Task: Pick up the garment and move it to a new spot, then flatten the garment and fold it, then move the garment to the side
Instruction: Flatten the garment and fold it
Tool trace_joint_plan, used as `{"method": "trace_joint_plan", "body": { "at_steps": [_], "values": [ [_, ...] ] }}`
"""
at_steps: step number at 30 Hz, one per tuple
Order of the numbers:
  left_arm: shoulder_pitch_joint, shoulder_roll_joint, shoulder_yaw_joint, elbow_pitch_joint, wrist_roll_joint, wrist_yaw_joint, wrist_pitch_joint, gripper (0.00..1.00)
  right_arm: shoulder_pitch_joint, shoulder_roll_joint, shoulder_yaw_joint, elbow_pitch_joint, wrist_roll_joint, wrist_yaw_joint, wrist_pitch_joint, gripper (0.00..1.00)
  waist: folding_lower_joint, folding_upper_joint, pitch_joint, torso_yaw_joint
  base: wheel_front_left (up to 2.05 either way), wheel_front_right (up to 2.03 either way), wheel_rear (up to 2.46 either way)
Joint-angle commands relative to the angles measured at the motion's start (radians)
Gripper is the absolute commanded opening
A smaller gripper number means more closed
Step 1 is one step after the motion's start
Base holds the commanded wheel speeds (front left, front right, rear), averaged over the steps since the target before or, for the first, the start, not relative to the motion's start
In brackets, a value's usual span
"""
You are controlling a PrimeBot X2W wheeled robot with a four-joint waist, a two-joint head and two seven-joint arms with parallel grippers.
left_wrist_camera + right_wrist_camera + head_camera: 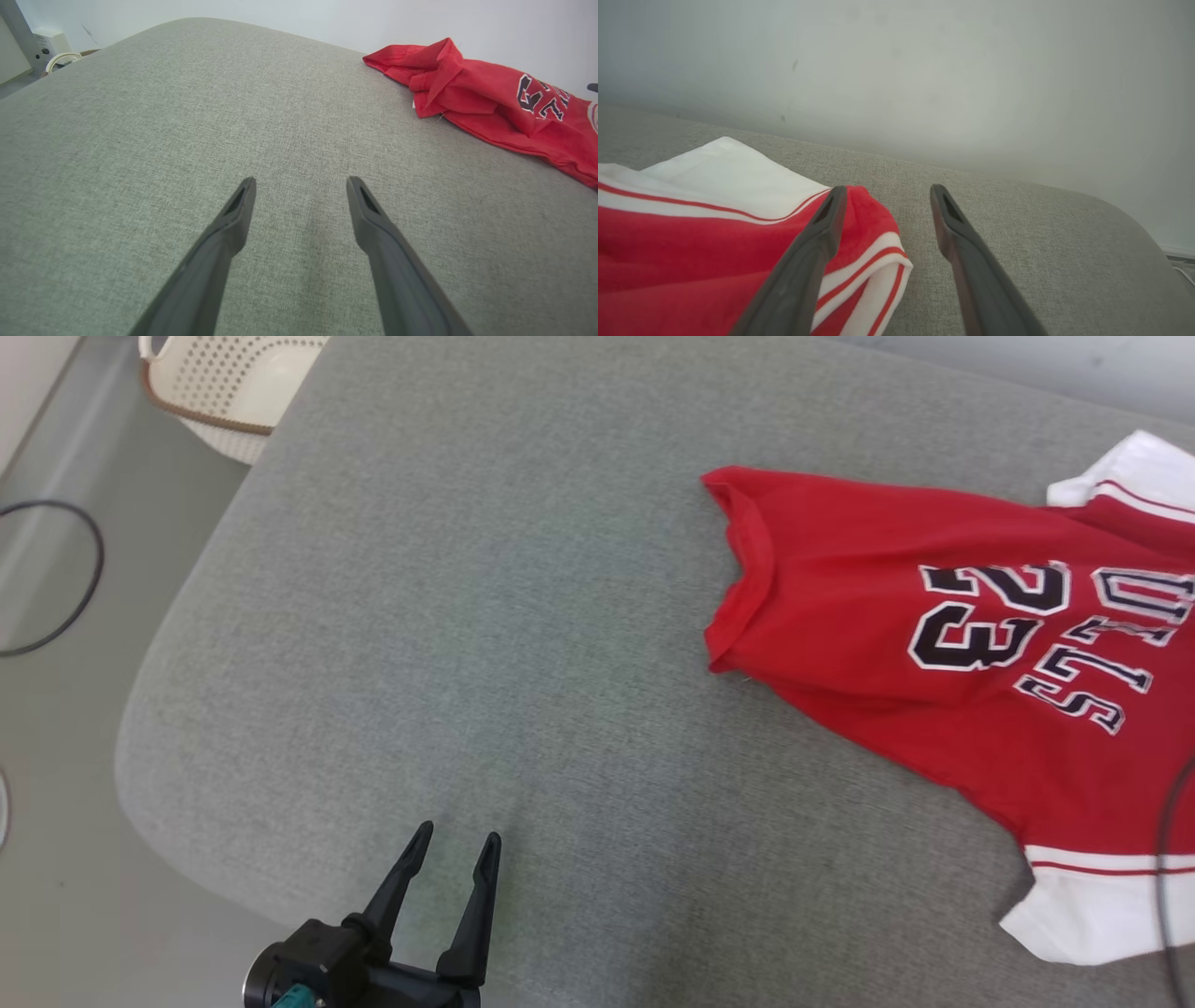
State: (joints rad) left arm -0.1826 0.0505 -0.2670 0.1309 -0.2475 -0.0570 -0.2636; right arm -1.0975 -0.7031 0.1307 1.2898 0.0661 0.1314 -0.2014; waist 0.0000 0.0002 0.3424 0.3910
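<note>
The garment (943,644), a red jersey with black "BULLS 23" lettering and white sleeves, lies spread on the grey cushion at the right of the head view, its hem end rumpled. My left gripper (459,845) hovers open over bare cushion near the front edge, well left of the garment (490,102), nothing between its fingers (238,210). In the right wrist view my right gripper (886,196) stands open just above the striped trim of the garment (705,233), its fingers apart and holding nothing; the left finger (822,228) overlaps the red cloth.
The grey cushion (485,616) has rounded edges, with floor at left. A white perforated basket (224,392) stands beyond the far left corner. A black cable loop (56,579) lies on the floor. A pale wall (924,70) rises behind the cushion.
</note>
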Motion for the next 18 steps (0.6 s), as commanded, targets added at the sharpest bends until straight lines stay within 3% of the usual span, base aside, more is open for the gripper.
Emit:
{"method": "trace_joint_plan", "body": {
  "at_steps": [1,4,7,8,11,18],
  "values": [
    [0.007,0.000,0.006,0.007,0.006,-0.001,-0.001,1.00,0.013,0.035,-0.026,0.000,-0.034,-0.001,-0.015,1.00,0.0000,-0.0002,-0.012,-0.023,0.00,0.00,0.00],
    [0.003,0.000,0.013,0.012,0.011,-0.001,-0.001,1.00,0.041,0.090,-0.101,-0.004,-0.089,-0.001,-0.043,1.00,0.0000,-0.0002,-0.035,-0.055,0.00,0.00,0.00],
    [0.012,0.001,0.027,0.020,0.021,-0.007,-0.001,1.00,0.092,0.208,-0.176,-0.066,-0.137,-0.001,-0.063,1.00,0.0000,-0.0002,-0.086,-0.107,0.00,0.00,0.00],
    [0.012,0.001,0.027,0.020,0.021,-0.007,-0.001,1.00,0.092,0.208,-0.176,-0.066,-0.137,-0.001,-0.063,1.00,0.0000,-0.0002,-0.086,-0.107,0.00,0.00,0.00],
    [0.029,0.000,0.042,0.031,0.029,-0.010,-0.001,1.00,0.164,0.296,-0.202,-0.187,-0.149,-0.001,-0.064,1.00,0.0000,-0.0002,-0.126,-0.150,0.00,0.00,0.00],
    [0.076,0.001,0.071,0.048,0.037,-0.020,-0.001,1.00,0.346,0.433,-0.138,-0.403,-0.094,-0.001,-0.064,1.00,0.0000,-0.0002,-0.229,-0.243,0.00,0.00,0.00]
  ]
}}
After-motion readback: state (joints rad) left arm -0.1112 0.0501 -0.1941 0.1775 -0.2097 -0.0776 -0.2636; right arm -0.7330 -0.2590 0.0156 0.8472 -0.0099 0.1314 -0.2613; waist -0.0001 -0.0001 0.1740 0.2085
